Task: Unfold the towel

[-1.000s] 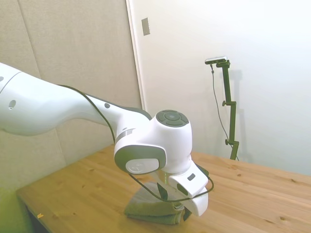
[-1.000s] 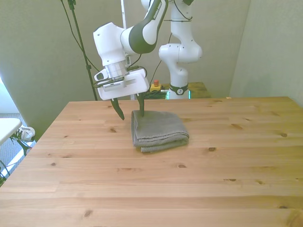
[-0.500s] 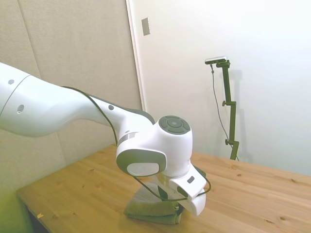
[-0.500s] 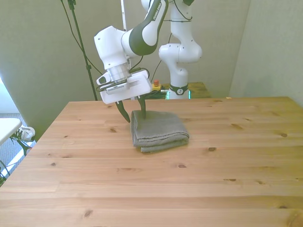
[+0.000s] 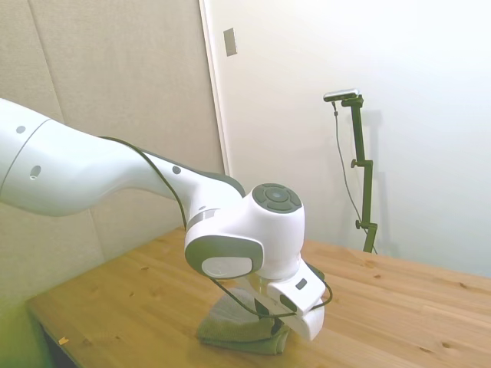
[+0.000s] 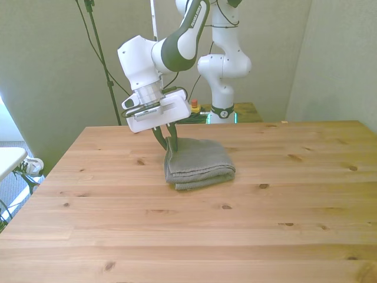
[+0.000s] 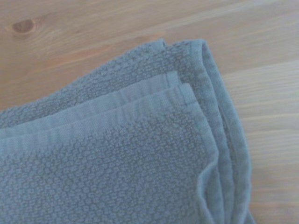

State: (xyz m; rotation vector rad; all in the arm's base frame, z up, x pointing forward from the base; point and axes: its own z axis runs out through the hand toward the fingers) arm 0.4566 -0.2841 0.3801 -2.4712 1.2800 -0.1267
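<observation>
Lying folded on wooden table (image 6: 235, 236): towel (image 6: 197, 162).

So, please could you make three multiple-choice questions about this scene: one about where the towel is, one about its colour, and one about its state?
1. Where on the table does the towel lie in the front view?
A. Near the far edge, left of the middle
B. At the near edge
C. At the front view's right corner

2. What colour is the towel?
A. Red
B. Grey
C. Yellow

3. What state is the towel in?
A. Spread out flat in one layer
B. Folded in several layers
C. Hanging in the air from the gripper

Answers:
1. A, since the front view shows it close to the far edge, with bare wood toward the near edge and to the right.
2. B, since the side, front and wrist views all show plain grey cloth.
3. B, since the wrist view shows several stacked hems at one corner, and it rests on the wood.
</observation>
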